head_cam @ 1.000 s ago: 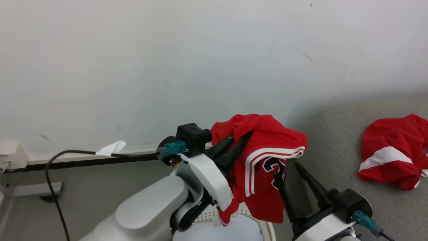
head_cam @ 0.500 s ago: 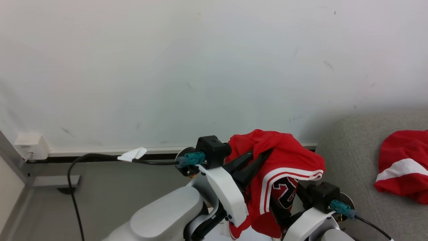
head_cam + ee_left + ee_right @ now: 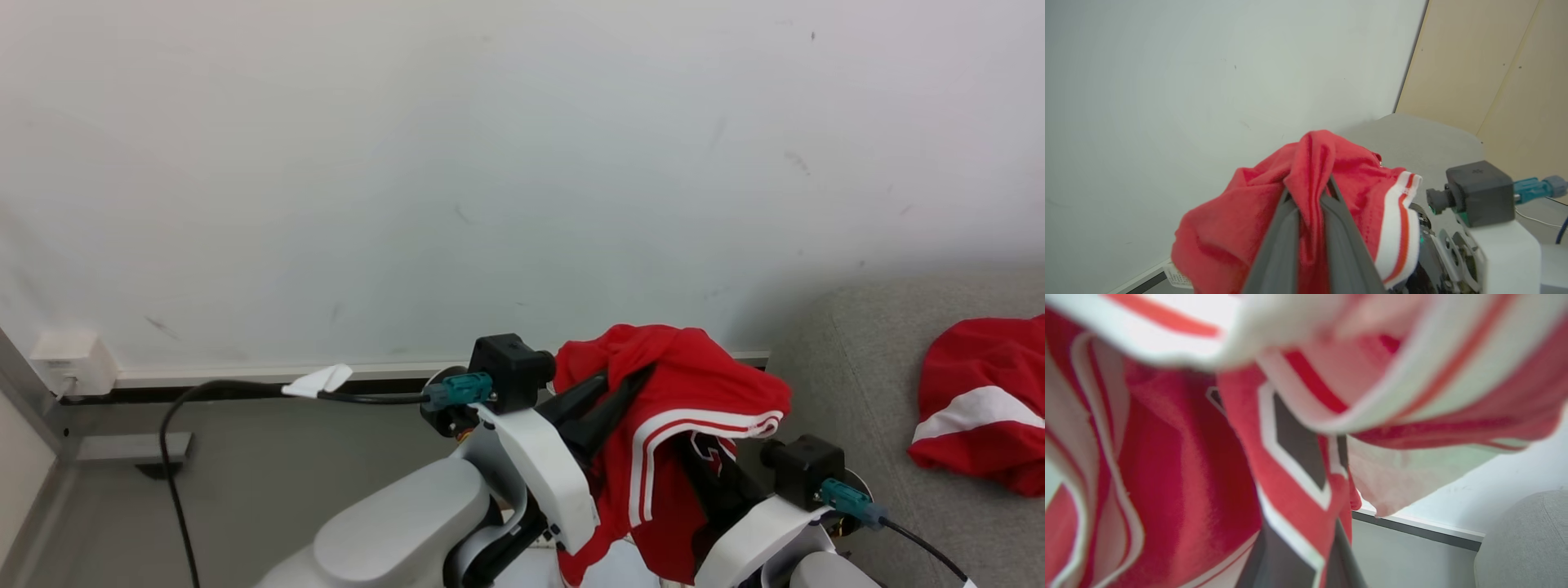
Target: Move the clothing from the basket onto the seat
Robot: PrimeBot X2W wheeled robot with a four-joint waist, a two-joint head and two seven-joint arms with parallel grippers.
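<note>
White wall (image 3: pixel 408 163) behind; left gripper (image 3: pixel 1309 192) clamped on red jersey (image 3: pixel 694 384); right gripper (image 3: pixel 718 490) buried under folds, closure unclear; grey seat (image 3: pixel 865 392) beside.

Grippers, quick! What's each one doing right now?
Left gripper: closed on the soft red white-striped sports garment.
Right gripper: looks closed on the same garment, fingertips hidden.

Black-and-white lettering (image 3: pixel 709 454) on red garment (image 3: pixel 686 392): folded, partly hidden, unreadable.
</note>
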